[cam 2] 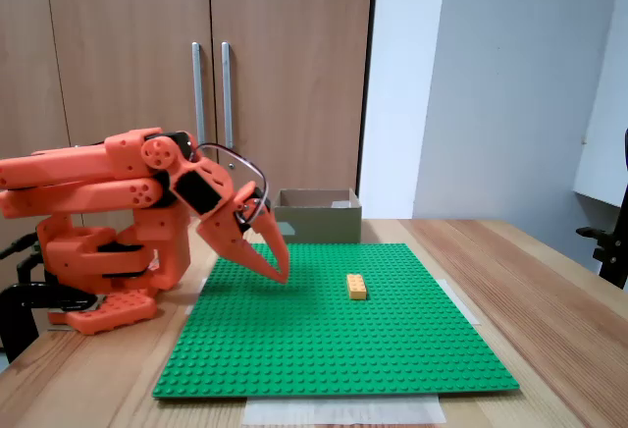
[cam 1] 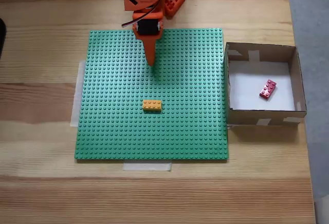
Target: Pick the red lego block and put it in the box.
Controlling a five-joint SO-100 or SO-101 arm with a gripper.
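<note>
While the orange two-finger gripper (cam 2: 278, 273) hangs low over the far half of the green studded baseplate (cam 1: 118, 131), its fingers lie together and hold nothing; in both fixed views the tips taper to one point just above the studs, and in a fixed view (cam 1: 152, 62) they sit well behind the small orange-yellow rectangular plastic brick (cam 1: 151, 105). That brick stands alone near the plate's middle, apart from the tips.

Off the plate's edge stands the shallow square brown cardboard box (cam 1: 227, 88) with pale tape patches on its walls, and the small red rectangular plastic lego block (cam 1: 268, 89) lies on its white floor, tilted, nearer the outer wall than the plate side. Judged from this, the placing looks done and the arm appears folded back toward its orange base (cam 2: 108, 281).

The risks that remain are small ones. The tips hang so close to the studs that a slight droop or a sideways sweep could drag them across the plate and catch; the plate seems held only by strips of pale tape (cam 1: 146, 166) at its edges, so a snag might shift it. A forward reach at this height would meet the orange-yellow brick and knock it. The box looks light and unfixed, so any brush from the arm could nudge it along the wooden table (cam 1: 46, 193).
</note>
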